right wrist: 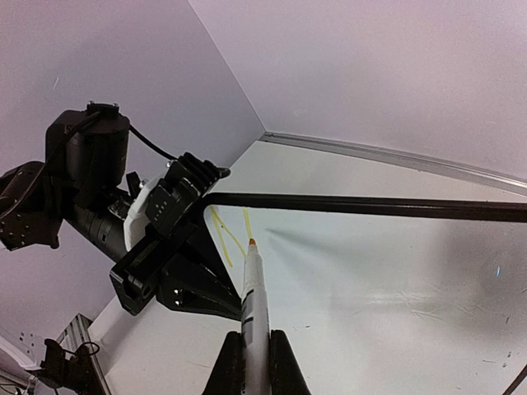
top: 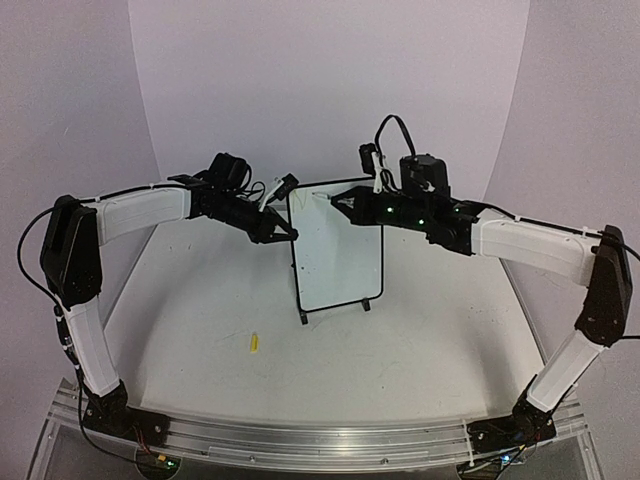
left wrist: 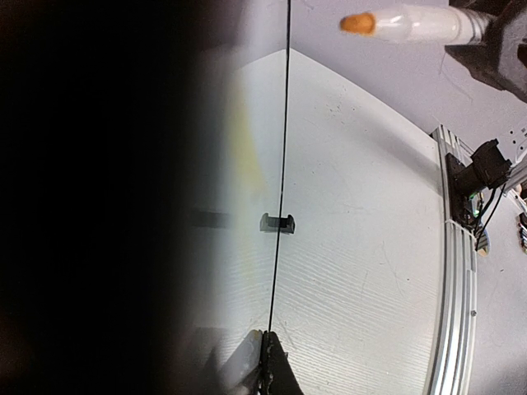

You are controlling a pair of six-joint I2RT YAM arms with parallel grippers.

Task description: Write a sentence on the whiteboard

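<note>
Top view: whiteboard (top: 337, 250) stands upright on two black feet mid-table (top: 200, 300), slightly tilted in frame. left gripper (top: 287, 234) comes in from the left and meets the upper part of the board's left edge. right gripper (top: 335, 200) comes in from the right, tip over the board's top left area. Jaw state of both is too small to read here. yellow cap (top: 254, 342) lies on the table, near-left of the board and well apart from it.

Left wrist: left half of the view is dark. Board is seen edge-on as a thin black line. Left fingers (left wrist: 276, 370) are closed on that edge, one on each face. One foot (left wrist: 277, 222) shows further along the edge. marker (left wrist: 412, 23), orange-tipped, sits top right in the right gripper.

Right wrist: right fingers are clamped tight around the marker barrel. Marker tip is held just off the white face just below the board's top frame. Only a couple of thin yellow strokes of the sentence (right wrist: 222, 239) are visible, just beside the tip. Left gripper is clamped on the board edge right next to them.
</note>
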